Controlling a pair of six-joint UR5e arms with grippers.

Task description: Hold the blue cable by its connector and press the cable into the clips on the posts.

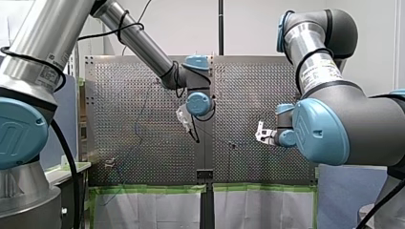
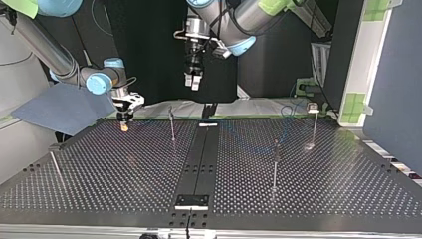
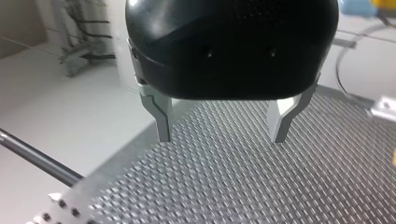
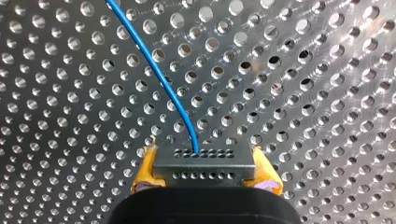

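My right gripper (image 4: 205, 181) has its yellow pads (image 4: 145, 171) shut on the grey connector (image 4: 204, 164), close over the perforated table (image 4: 303, 93). The blue cable (image 4: 161, 77) leaves the connector and curves away ahead of the gripper. In the top view this gripper (image 2: 124, 123) hangs low over the table's far left part. My left gripper (image 3: 222, 135) is open, its metal fingers (image 3: 161, 116) holding nothing; it hovers high above the table's far middle (image 2: 193, 80). Thin posts stand on the table: one (image 2: 171, 124) near my right gripper, one (image 2: 275, 164) right of the middle, and one with a clip (image 2: 313, 107) at the far right.
Another thin post (image 2: 55, 167) leans at the top view's near left edge. A dark centre rail (image 2: 199, 159) runs across the table from far to near. In the front view both arms (image 1: 143, 43) (image 1: 334, 114) reach in over the plate.
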